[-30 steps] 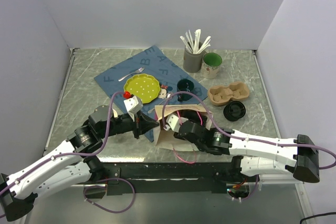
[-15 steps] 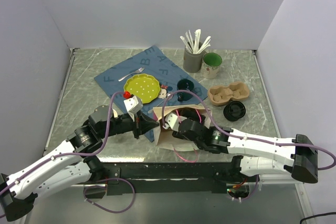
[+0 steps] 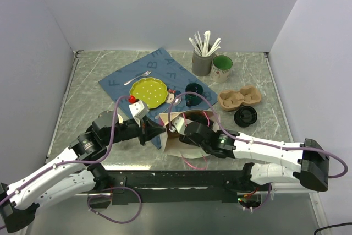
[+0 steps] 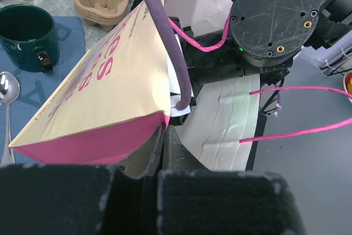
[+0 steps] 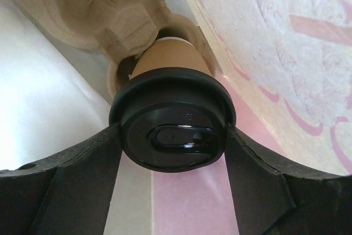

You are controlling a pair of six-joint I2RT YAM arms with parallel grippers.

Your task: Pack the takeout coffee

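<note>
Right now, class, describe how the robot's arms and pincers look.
The left arm and right arm are white tubes with black joints, each trailing a purple cable. The left pincer and right pincer are black. A red button tops the left wrist.

The table [image 3: 88, 86] carries one paper bag [image 4: 99, 97], one blue mat [image 3: 165, 64], one yellow plate [image 3: 148, 92], one fork [image 3: 137, 76], one spoon [image 4: 5, 89], one loose black lid [image 3: 245, 116] and two mugs, a dark green mug [image 3: 193, 90] and a white mug [image 3: 222, 68]. There are two pulp carriers, an open carrier [image 3: 238, 97] on the table and a bagged carrier [image 5: 104, 4] inside the bag, plus one takeout coffee [image 5: 173, 130]. One grey holder [image 3: 201, 65] contains white utensils [image 3: 204, 42] packed too closely to count.
</note>
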